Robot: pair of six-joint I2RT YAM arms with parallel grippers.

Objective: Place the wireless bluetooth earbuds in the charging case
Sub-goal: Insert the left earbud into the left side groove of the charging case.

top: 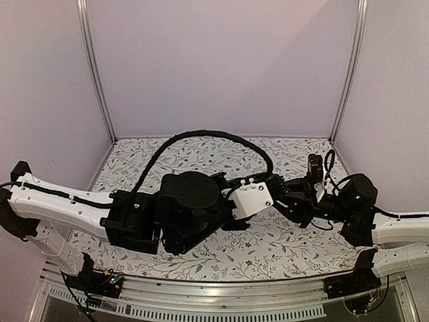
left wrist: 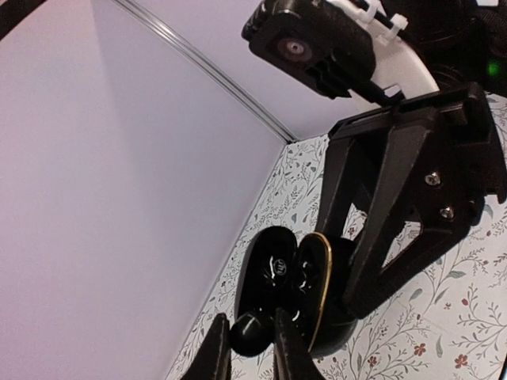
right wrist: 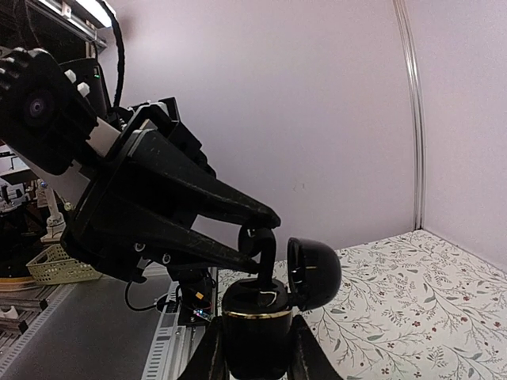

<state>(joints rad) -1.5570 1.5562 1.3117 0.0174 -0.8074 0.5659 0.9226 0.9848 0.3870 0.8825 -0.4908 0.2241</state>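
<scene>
**Position of earbud [left wrist: 250, 334] at open charging case [right wrist: 255, 313]**

Left gripper [right wrist: 263, 236]: jaws narrow, closed on one small black earbud pinched between the fingertips. In the left wrist view the earbud appears as a rounded black body between the two fingers at the 6 o'clock edge of the picture.

Right gripper [right wrist: 255, 352]: jaws closed on the body of the charging case, one finger on each side, with the case upright. The case has a gold band around its mouth. The lid [right wrist: 314, 273] is swung open and stands at 2 o'clock from the body.

Relation: in the right wrist view the earbud is at 12 o'clock from the case body, directly over the mouth, with its lower end reaching down to the opening. Whether it is seated in its pocket cannot be told. In the left wrist view the open cavity lies at 1 o'clock from the earbud, just beside it.

Location: in the top view both grippers meet above the floral-patterned table [top: 281, 241], towards 3 o'clock from its centre. The case and earbud are hidden there by the arms.
</scene>
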